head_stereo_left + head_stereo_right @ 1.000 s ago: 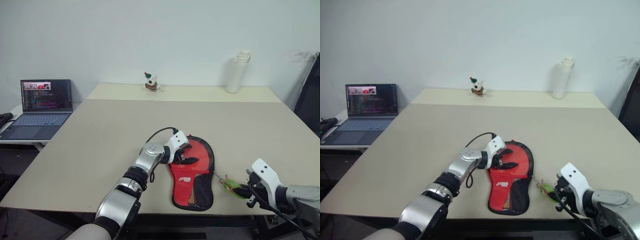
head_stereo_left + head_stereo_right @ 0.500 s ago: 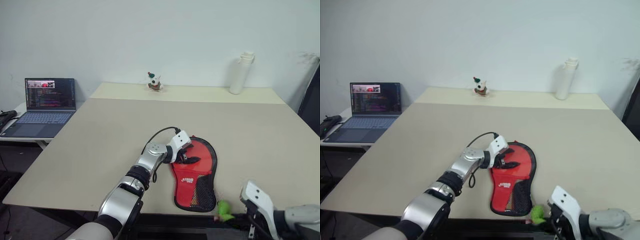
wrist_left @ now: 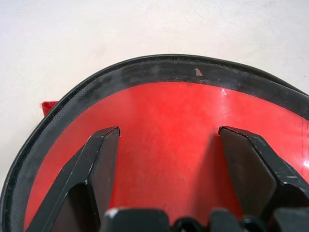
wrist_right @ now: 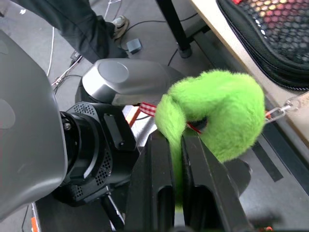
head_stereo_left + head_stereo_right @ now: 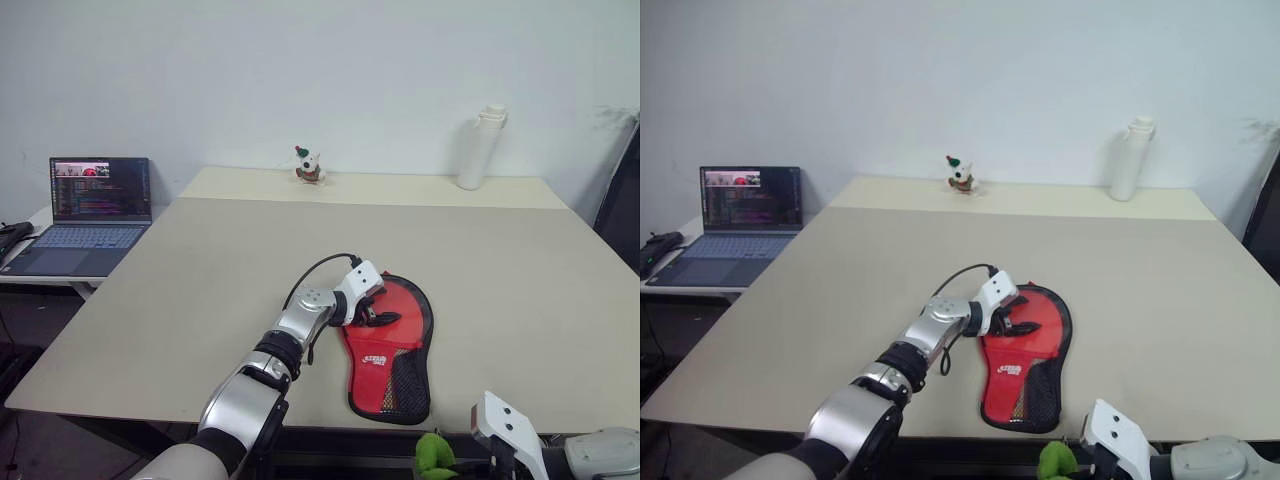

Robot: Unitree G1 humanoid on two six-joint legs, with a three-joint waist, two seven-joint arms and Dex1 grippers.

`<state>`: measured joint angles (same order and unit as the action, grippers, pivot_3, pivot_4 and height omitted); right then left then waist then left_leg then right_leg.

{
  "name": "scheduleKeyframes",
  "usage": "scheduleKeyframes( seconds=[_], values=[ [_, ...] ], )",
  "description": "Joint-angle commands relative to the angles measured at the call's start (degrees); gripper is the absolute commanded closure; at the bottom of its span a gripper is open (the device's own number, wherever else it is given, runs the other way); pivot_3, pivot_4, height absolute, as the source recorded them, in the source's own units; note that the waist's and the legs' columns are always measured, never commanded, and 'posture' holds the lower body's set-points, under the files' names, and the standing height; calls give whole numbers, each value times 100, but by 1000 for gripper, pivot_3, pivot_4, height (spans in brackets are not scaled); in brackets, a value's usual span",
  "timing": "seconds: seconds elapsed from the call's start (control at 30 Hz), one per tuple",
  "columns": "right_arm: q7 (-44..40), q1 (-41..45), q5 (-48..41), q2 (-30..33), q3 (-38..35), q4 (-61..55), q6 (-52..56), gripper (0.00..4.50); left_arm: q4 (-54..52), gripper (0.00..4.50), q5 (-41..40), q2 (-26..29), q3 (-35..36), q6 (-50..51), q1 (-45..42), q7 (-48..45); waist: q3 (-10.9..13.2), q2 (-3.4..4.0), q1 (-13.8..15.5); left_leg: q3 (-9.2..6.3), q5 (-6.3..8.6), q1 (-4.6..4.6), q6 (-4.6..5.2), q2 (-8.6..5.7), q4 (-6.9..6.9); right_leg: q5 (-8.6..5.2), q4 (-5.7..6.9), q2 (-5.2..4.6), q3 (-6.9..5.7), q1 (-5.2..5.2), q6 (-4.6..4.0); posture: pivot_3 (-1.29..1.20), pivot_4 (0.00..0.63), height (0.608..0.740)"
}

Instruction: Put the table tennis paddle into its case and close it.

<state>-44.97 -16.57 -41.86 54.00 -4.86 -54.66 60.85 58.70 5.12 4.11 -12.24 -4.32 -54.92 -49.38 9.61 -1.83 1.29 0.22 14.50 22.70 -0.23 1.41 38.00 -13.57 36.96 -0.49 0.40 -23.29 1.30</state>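
Left hand point(image 5: 375, 312), fingers wide, presses the soft, floppy case point(image 5: 392, 350); right hand point(image 4: 176, 159) pinches its fluffy green charm point(image 4: 212, 111) below the tabletop point(image 5: 200, 290) edge, a good zip handle.

Glossy red face on the case point(image 3: 164, 145) (possibly vinyl), black mesh pocket; fluffy green charm point(image 4: 217, 116); matt table point(image 5: 200, 290).
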Motion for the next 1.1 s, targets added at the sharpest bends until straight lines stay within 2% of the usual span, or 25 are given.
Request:
scheduleKeyframes(
  seconds=[0.03,0.1,0.27,0.33,0.37,0.6,0.67,0.73,0.87,1.1],
  values=[
    [-136,45,-222,74,135,6,-64,4411,189,930,225,-34,-178,77,41,59,0,0,1,-1,0,1,0,0,0,0,0,0,0,0,0,0,150,740],
    [-157,88,-210,118,146,50,-87,4411,195,930,226,-49,-178,74,40,84,0,-1,0,0,0,1,0,0,0,0,-1,0,0,0,0,0,150,740],
    [-247,354,-506,119,96,129,-42,3126,174,930,230,-91,-183,82,47,125,0,-1,1,0,0,0,0,0,1,0,1,0,1,0,0,0,150,740],
    [-202,551,-657,103,-34,205,-13,2882,156,930,206,-104,-163,102,58,137,0,-2,-9,1,0,-1,0,0,2,1,2,0,2,0,1,0,150,740],
    [-148,671,-771,79,-109,264,21,2537,141,930,201,-103,-159,109,67,139,0,-2,-11,1,0,-2,0,0,4,3,3,0,4,0,4,0,150,740],
    [414,1757,-782,-283,-366,938,-212,2537,-506,930,-66,124,20,235,303,-120,2,-5,-26,2,0,-1,0,1,4,4,3,0,9,-2,4,0,150,740],
    [522,2033,-627,-420,-435,1185,-467,2537,-1188,930,-326,308,132,472,555,-447,3,-4,-60,2,0,0,0,3,0,3,2,1,12,-3,3,0,150,740],
    [535,2455,-246,-681,-351,1688,-1040,2537,-2318,930,-730,676,264,923,1018,-934,9,-4,-141,0,0,4,0,6,-7,3,6,4,27,-16,2,0,150,740],
    [247,3097,125,-980,-133,2736,-1618,2537,-4194,930,-1308,1350,503,1667,1898,-1270,21,4,-199,-1,0,5,0,17,-7,6,14,15,43,-29,-2,0,150,740],
    [-530,4122,805,-1345,251,4658,-2675,2537,-6419,930,-2117,2246,1302,2707,3232,-949,26,11,-186,2,-1,2,1,18,-4,10,16,12,51,-29,-11,0,150,740]
  ],
)
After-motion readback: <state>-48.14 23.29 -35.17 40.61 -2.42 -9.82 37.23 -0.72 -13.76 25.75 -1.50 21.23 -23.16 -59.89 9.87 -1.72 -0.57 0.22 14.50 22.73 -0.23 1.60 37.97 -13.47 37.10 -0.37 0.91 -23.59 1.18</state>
